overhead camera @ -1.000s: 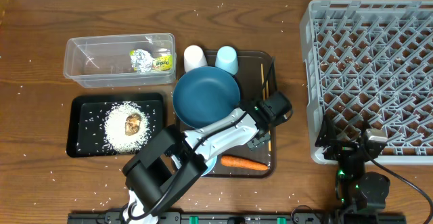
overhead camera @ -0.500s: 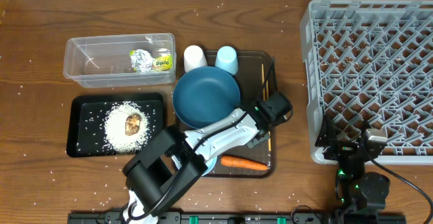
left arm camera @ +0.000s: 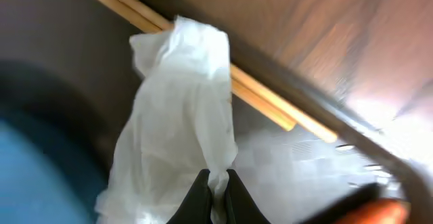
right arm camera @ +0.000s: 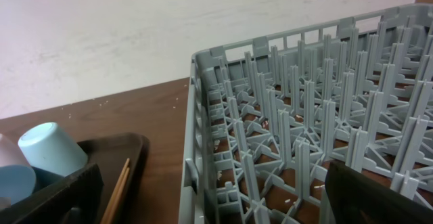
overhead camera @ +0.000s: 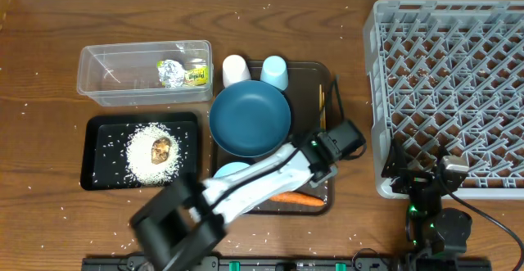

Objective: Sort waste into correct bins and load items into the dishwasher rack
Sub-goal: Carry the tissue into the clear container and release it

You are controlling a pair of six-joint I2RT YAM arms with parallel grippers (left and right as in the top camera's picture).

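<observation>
The left gripper (left arm camera: 216, 183) has its two fingers pressed together on a fold of a white crumpled sheet (left arm camera: 179, 116), just above the right side of the brown tray (overhead camera: 326, 73). Behind the sheet the chopsticks (left arm camera: 270, 105) lie along the right edge of that tray, and the carrot (overhead camera: 296, 197) lies at its near right corner. The blue plate (overhead camera: 250, 117) fills the middle of the tray, with the white cup (overhead camera: 236, 69) and the light-blue cup (overhead camera: 275, 72) at its far edge. The wrapper (overhead camera: 182, 74) lies in the clear tub (overhead camera: 98, 79) at the far left of the tabletop; the rice (overhead camera: 146, 158) is in the black tray (overhead camera: 92, 152) in front of it. The right gripper (right arm camera: 213, 207) has its fingers wide apart and holds nothing, at the near left corner of the grey rack (overhead camera: 450, 91).
</observation>
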